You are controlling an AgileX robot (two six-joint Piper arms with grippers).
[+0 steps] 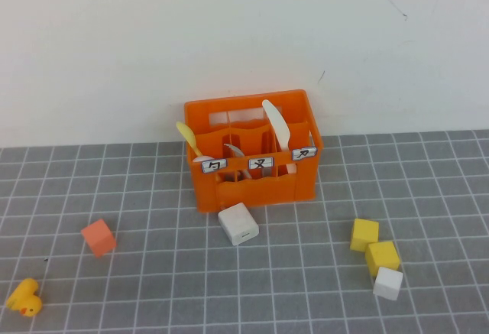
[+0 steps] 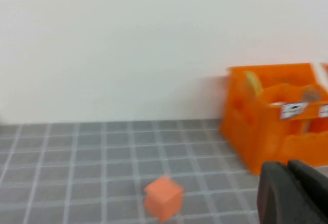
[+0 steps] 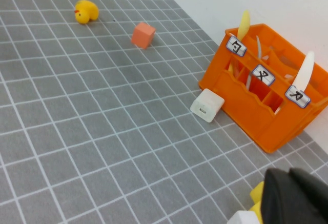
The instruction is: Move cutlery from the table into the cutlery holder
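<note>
The orange cutlery holder [image 1: 252, 189] stands on the grey tiled table [image 1: 153, 288] against the white wall. A white knife [image 1: 276, 124] leans up out of its right compartment. The pale bowl of a spoon [image 1: 205, 160] shows just above the left label, beside a small yellow spoon [image 1: 188, 139]. A grey fork [image 1: 234, 150] stands in the middle compartment. No cutlery lies on the table. Neither arm shows in the high view. My left gripper [image 2: 288, 171] hovers shut and empty to the holder's [image 2: 271, 116] left. My right gripper [image 3: 290, 177] is shut and empty, short of the yellow cubes right of the holder [image 3: 266, 101].
A white block [image 1: 238, 223] lies right in front of the holder. A salmon cube [image 1: 98, 237] and a yellow duck [image 1: 24, 297] sit at the front left. Two yellow cubes [image 1: 364, 235] [image 1: 383, 257] and a white cube [image 1: 388, 283] sit at the front right.
</note>
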